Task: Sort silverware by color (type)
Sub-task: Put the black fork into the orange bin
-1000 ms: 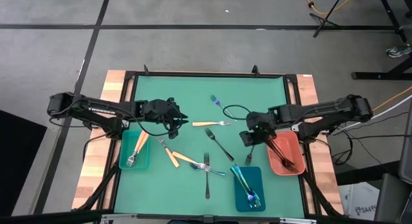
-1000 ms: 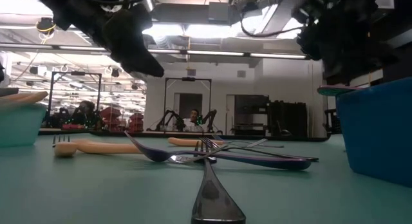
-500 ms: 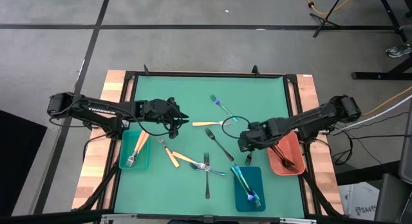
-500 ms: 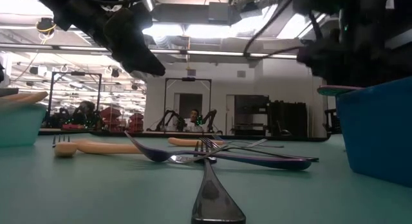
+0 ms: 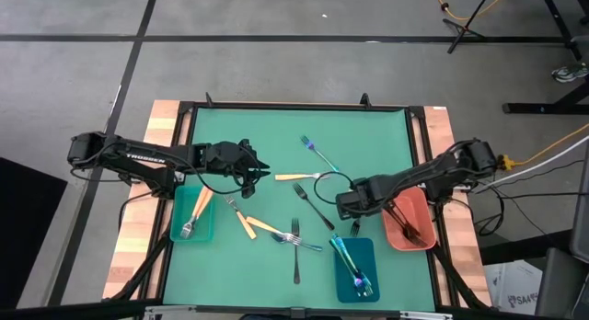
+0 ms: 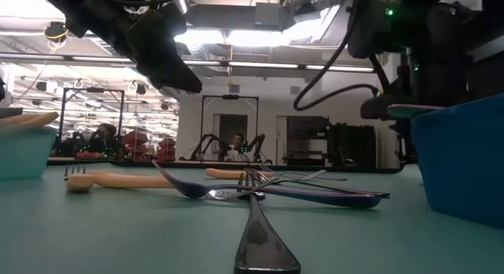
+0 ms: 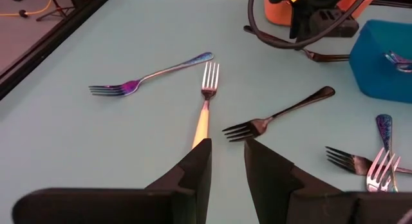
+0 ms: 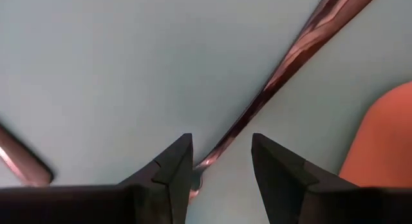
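Silverware lies scattered on the green mat: an orange-handled fork [image 5: 299,177], an iridescent fork [image 5: 317,153], a dark fork [image 5: 313,205] and a crossed cluster [image 5: 276,230]. My right gripper [image 5: 342,208] is low over the mat beside the salmon tray [image 5: 409,219]. It is open, with its fingers on either side of a dark fork's handle [image 8: 277,82]. Whether they touch it, I cannot tell. My left gripper [image 5: 265,169] hovers open above the mat. Its fingertips point along the orange-handled fork's handle [image 7: 201,124].
The teal tray [image 5: 191,219] holds orange-handled pieces, the blue tray [image 5: 354,265] iridescent ones, and the salmon tray dark ones. A black cable loops over the mat near the right arm [image 5: 331,182]. In the low view a dark fork [image 6: 264,242] lies close to the near edge.
My right gripper has stayed beside the salmon tray and has come down close to the mat, over a dark fork. The silverware has stayed where it was.
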Controlling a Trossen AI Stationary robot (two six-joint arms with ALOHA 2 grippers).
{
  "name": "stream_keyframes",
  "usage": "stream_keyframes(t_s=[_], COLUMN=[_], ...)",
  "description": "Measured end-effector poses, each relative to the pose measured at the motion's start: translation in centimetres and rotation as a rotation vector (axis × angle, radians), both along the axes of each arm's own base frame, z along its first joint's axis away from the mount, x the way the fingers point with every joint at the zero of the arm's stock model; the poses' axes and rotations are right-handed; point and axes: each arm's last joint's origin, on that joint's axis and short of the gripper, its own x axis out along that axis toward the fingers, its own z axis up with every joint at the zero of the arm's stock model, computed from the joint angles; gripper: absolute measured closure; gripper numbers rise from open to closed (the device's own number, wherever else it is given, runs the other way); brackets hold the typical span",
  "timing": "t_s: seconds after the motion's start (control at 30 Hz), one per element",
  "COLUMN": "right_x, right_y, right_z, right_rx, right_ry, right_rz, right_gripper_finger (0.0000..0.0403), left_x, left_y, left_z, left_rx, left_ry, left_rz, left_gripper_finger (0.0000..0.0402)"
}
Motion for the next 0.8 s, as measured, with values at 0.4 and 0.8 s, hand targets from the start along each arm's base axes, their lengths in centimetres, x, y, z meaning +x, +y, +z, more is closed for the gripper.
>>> stream_keyframes(t_s=[0.4,0.8], right_x=[0.6,0.7], right_y=[0.1,0.1], right_z=[-1.5,-1.6], right_rx=[-0.025,-0.037], right_ry=[0.026,0.022], right_rz=[0.006,0.008], right_gripper_finger=[0.0253,0.0299], left_x=[0.0,0.0], left_y=[0.0,0.0], left_z=[0.0,0.0], left_rx=[0.000,0.000], left_ry=[0.000,0.000], left_rz=[0.000,0.000], left_gripper_finger=[0.0315,0.0315])
